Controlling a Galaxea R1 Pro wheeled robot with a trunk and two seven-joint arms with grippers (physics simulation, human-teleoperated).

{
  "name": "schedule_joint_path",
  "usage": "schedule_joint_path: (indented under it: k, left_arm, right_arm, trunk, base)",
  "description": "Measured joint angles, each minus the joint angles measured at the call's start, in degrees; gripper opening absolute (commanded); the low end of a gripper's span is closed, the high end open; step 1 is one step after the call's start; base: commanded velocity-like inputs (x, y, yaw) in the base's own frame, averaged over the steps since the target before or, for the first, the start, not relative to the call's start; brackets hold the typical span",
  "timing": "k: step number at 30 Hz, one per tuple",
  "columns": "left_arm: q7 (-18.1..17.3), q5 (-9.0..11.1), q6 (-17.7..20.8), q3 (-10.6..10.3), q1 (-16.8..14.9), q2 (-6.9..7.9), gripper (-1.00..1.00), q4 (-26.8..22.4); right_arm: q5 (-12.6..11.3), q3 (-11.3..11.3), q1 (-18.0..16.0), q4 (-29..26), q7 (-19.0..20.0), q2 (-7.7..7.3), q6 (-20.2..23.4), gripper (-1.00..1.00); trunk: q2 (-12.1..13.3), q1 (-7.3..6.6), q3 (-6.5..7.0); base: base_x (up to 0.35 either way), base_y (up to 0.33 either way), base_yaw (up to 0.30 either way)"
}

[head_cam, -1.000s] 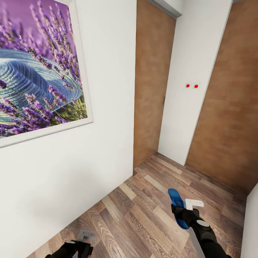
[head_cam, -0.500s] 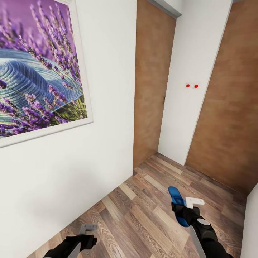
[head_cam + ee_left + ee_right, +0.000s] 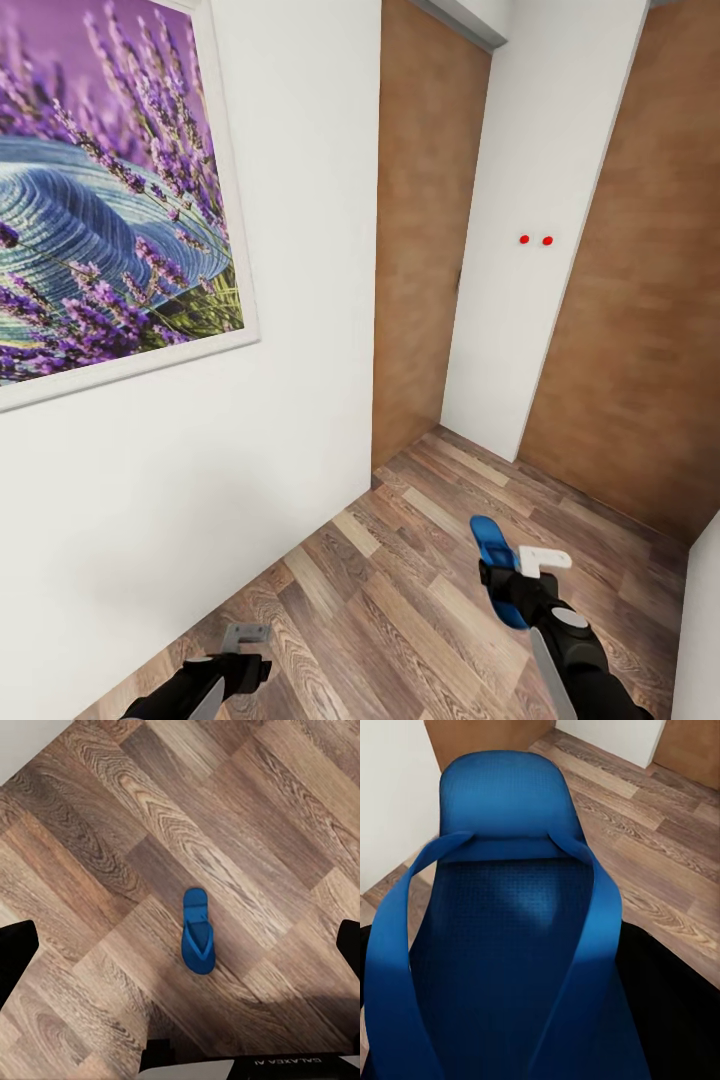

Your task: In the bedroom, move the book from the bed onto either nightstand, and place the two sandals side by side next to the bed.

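Fingers (image 3: 505, 590) grip one sandal (image 3: 492, 548) — seemingly.

sandals (image 3: 197, 940) bright blue | floor (image 3: 400, 590) brown wood-grain planks | wall (image 3: 300, 300) white | picture (image 3: 105, 190) purple lavender

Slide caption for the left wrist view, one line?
Open left hand above a blue sandal lying flat on the wood-plank floor.

Place: interior of a home, simulator-rendered.
Walls: plain white wall (image 3: 300, 300) with brown panels (image 3: 425, 220) beyond it.
Floor: wood-plank floor (image 3: 420, 560), grain visible at close range.
Decoration: large framed lavender picture (image 3: 105, 200) on the wall.
Domestic item: blue sandal (image 3: 197, 932) lying on the planks.
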Motion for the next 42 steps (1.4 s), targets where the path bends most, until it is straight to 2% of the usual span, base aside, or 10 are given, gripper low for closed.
schedule_joint_path:
  k: [13, 42]
  left_arm:
    - [0.18, 0.0, -0.8, -0.02, 0.17, 0.01, 1.0, -0.35]
    - [0.28, -0.08, -2.07, -0.44, 0.18, 0.01, 1.0, -0.27]
  right_arm:
    - [0.0, 0.01, 0.0, -0.72, 0.01, -0.14, -0.04, -1.0]
    - [-0.17, 0.22, 0.98, -5.76, 0.1, 0.19, -0.25, -1.0]
  trunk:
    - [0.0, 0.0, 0.0]
    - [-11.66, 6.38, -5.23]
  base:
    - [0.0, 0.0, 0.0]
    - [0.0, 0.0, 0.0]
